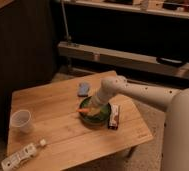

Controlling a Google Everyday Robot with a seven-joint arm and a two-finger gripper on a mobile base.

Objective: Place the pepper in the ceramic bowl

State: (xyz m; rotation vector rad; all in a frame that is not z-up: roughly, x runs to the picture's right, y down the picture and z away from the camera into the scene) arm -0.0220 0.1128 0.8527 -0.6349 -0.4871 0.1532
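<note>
The ceramic bowl (99, 116), green with a darker rim, sits on the wooden table (53, 105), right of its middle. The pepper (83, 109), small and orange, lies across the bowl's left rim, pointing left. My gripper (92, 107) reaches in from the right on a white arm, angled down over the bowl. Its tip is right at the pepper and hides part of the bowl's inside.
A white plastic cup (21, 120) stands at the table's left. A white elongated object (20, 156) lies at the front left corner. A blue-grey flat item (83, 89) lies behind the bowl, and a dark snack packet (114, 116) lies right of it. Dark shelving stands behind.
</note>
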